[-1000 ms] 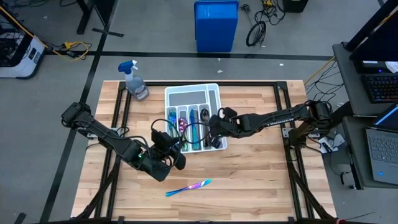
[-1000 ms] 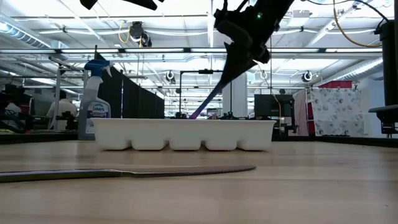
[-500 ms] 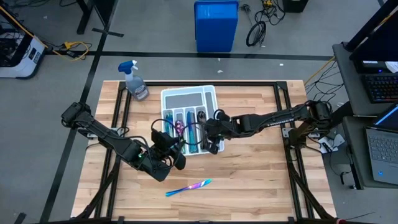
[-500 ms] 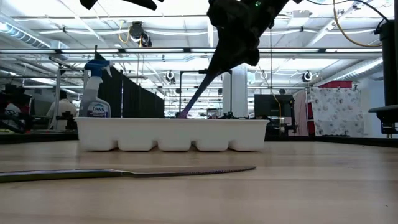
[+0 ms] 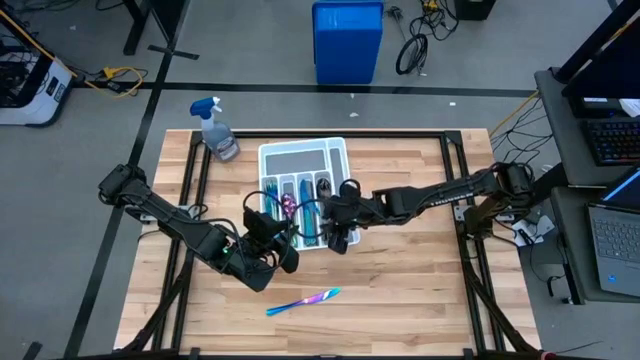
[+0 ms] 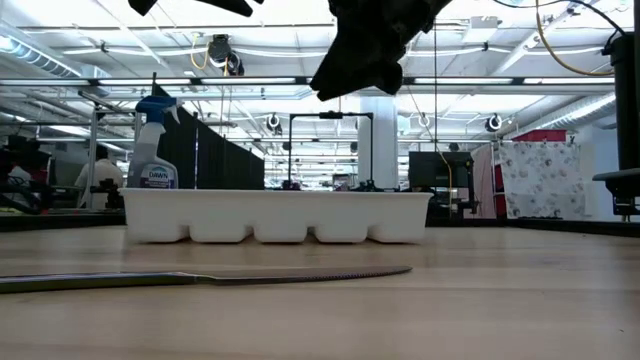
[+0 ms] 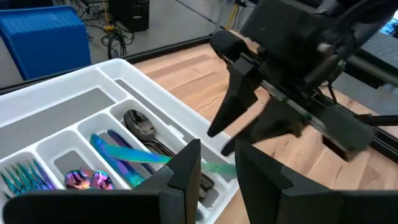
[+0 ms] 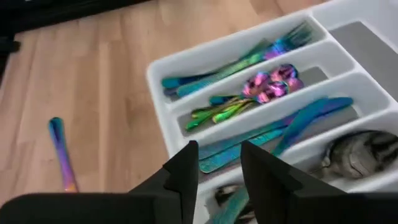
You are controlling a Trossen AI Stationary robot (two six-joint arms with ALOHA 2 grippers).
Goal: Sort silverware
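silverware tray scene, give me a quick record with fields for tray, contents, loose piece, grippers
tray: white compartmented tray on the wooden table
contents: blue-teal forks, rainbow-purple spoons, blue knives, dark spoons, each kind in its own slot
loose piece: one iridescent knife on the table, apart from the tray
right gripper: above the tray's near edge, empty
left gripper: beside the tray
spray bottle: at the table's far left corner

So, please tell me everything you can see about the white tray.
The white tray looks like moulded plastic: one wide bare compartment, four narrow parallel slots and a long bare compartment down one side. It sits flat on the wooden table, near the far edge beside the spray bottle. The slots hold forks, small purple spoons, blue knives and dark spoons. One knife lies askew across a divider. The right gripper hovers over it.
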